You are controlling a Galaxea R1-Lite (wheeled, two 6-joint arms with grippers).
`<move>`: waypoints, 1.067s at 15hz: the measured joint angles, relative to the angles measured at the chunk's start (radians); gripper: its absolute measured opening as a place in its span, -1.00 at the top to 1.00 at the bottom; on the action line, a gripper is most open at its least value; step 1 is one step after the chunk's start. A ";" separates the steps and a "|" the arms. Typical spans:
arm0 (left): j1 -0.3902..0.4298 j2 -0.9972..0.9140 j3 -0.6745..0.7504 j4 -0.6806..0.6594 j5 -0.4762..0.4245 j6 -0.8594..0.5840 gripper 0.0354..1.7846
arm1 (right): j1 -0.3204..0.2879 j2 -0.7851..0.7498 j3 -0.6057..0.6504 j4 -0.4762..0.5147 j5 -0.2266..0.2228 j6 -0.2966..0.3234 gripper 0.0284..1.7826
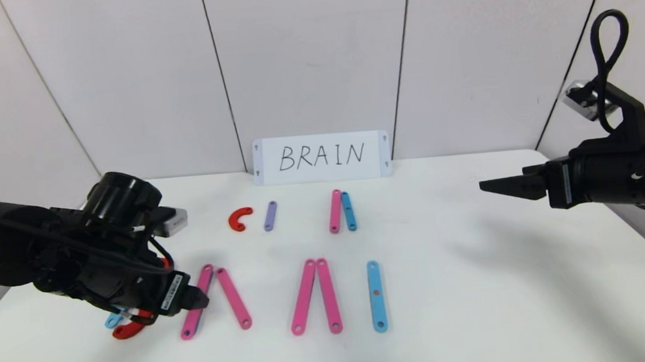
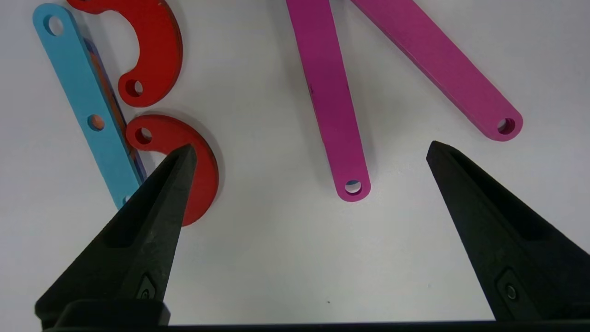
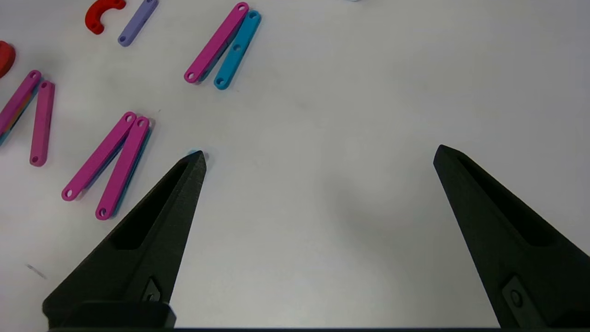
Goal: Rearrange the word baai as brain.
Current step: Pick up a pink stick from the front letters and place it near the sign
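I have the left hand [image 2: 304, 152] low over the desk [image 1: 482, 306], well in front of the BRAIN card [image 1: 321, 157] and off toward its left end, jaws spread wide and gripping nothing. One fingertip [image 2: 182, 159] overlaps a red curve [image 2: 184, 147] of the B; between the fingers lies the near end of a pink bar [image 2: 332, 106]. The right hand [image 3: 318, 154] hangs to the right of the card, above bare desk, also wide open and empty.

The word sits in front of the card: a B at the left end made of a blue bar [image 2: 87, 101] and two red curves, two pink pairs forming A shapes, and a blue bar [image 1: 376, 296] as the I.

I judge this the start of turning the first A into an R. The next move calls for picking which pink bar to shift, then closing on it squarely without nudging the B.

Counted: five pink bars, three blue, one purple [image 1: 270, 215], three red curves. The spares lie just before the card.
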 joint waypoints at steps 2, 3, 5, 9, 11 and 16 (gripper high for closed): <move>0.000 0.021 0.000 -0.016 0.001 -0.010 -0.95 | 0.001 0.008 0.001 0.000 -0.001 0.000 -0.94; -0.001 0.032 0.000 -0.027 0.001 -0.026 -0.95 | 0.001 0.010 0.001 0.000 -0.001 0.000 -0.94; -0.001 0.054 0.000 -0.041 0.000 -0.049 -0.95 | 0.000 0.013 0.001 0.000 -0.001 0.002 -0.94; -0.001 0.099 0.002 -0.086 0.008 -0.085 -0.95 | -0.002 0.014 0.006 -0.003 0.000 0.002 -0.94; -0.001 0.114 0.001 -0.087 0.015 -0.087 -0.89 | -0.003 0.014 0.008 -0.004 0.000 0.002 -0.94; -0.001 0.135 -0.002 -0.096 0.017 -0.086 -0.21 | -0.003 0.015 0.012 -0.004 0.001 0.001 -0.94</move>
